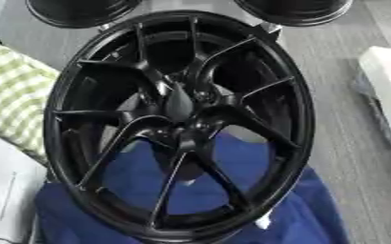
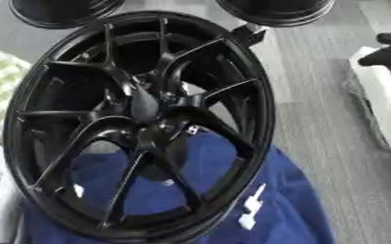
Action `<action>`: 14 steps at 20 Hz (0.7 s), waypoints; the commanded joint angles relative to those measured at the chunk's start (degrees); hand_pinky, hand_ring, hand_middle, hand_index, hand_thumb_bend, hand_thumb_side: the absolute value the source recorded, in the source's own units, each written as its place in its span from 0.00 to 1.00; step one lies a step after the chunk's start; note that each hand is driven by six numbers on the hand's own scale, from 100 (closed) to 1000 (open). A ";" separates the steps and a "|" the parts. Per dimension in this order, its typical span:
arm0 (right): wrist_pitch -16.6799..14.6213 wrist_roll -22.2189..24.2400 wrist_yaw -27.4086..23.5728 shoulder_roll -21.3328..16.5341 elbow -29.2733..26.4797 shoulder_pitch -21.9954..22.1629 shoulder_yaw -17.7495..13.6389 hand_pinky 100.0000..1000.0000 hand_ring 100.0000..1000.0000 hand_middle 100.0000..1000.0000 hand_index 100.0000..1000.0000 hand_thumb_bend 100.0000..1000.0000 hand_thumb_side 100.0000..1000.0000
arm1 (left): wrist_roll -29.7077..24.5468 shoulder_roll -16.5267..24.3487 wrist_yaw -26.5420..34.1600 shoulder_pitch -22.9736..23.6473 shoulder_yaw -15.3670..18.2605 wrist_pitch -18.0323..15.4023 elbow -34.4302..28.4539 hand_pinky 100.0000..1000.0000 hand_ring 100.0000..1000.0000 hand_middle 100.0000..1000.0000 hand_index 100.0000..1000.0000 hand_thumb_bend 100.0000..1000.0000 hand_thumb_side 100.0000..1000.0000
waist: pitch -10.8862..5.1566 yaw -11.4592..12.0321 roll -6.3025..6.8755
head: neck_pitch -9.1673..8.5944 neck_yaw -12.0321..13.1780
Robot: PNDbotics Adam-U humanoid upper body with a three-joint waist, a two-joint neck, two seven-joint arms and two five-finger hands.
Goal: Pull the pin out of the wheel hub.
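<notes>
At nine o'clock a green-checked cloth (image 1: 11,90) lies at the left edge, with a pale sheet (image 1: 3,190) below it at seven o'clock. A black wheel (image 1: 178,124) fills the middle, standing tilted, its thin paired spokes running out from the hub (image 1: 180,102). A dark rounded shape sits at the hub's centre; whether that is the pin cannot be told. Under and behind the wheel's lower half, from five to seven o'clock, spreads a blue cloth (image 1: 307,214), seen also through the gaps between the spokes. On that cloth at five o'clock, just outside the rim, lie small white pieces (image 2: 251,209). At twelve o'clock two more black rims (image 2: 274,12) show at the top edge, on grey floor (image 1: 341,143). At three o'clock a white block (image 2: 382,95) lies at the right edge, and black rounded parts (image 2: 386,50) rest above it at two o'clock; whether these are the robot's hand, and how any fingers stand, I cannot tell.
</notes>
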 commanded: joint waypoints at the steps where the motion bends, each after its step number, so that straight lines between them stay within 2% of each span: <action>1: -0.14 0.00 -0.36 -1.60 -0.84 -0.18 -0.58 1.00 0.70 0.55 0.79 0.00 0.57 | 3.16 0.88 3.80 -0.54 1.89 -0.87 -1.36 0.73 0.61 0.58 0.77 0.00 0.73 | -1.40 0.17 -0.12 | -0.43 -0.17; 4: -0.17 0.03 -0.55 -1.73 -0.87 -0.40 -0.50 1.00 0.70 0.55 0.79 0.00 0.57 | 9.08 -0.62 9.27 -0.66 2.40 -2.54 -2.37 0.72 0.59 0.56 0.76 0.00 0.72 | -1.46 0.18 -0.16 | -0.39 -0.07; 8: -0.34 0.03 -1.23 -1.99 -1.01 -0.95 -0.29 1.00 0.70 0.55 0.78 0.00 0.57 | 18.85 -5.17 15.53 -0.24 2.57 -5.41 -5.97 0.72 0.58 0.55 0.75 0.00 0.69 | -1.54 -0.05 -0.32 | -0.39 0.19; 11: -0.43 0.13 -1.90 -2.11 -1.13 -1.53 -0.05 1.00 0.70 0.55 0.78 0.00 0.56 | 25.07 -9.76 16.08 0.16 2.49 -7.09 -9.54 0.73 0.59 0.55 0.75 0.00 0.68 | -1.55 -0.30 -0.55 | -0.55 0.38; 14: -0.61 0.11 -2.48 -2.22 -1.30 -1.90 0.07 1.00 0.70 0.55 0.78 0.00 0.56 | 28.12 -14.47 14.77 0.59 2.12 -7.38 -12.66 0.73 0.59 0.55 0.75 0.00 0.69 | -1.56 -0.38 -0.65 | -0.54 0.66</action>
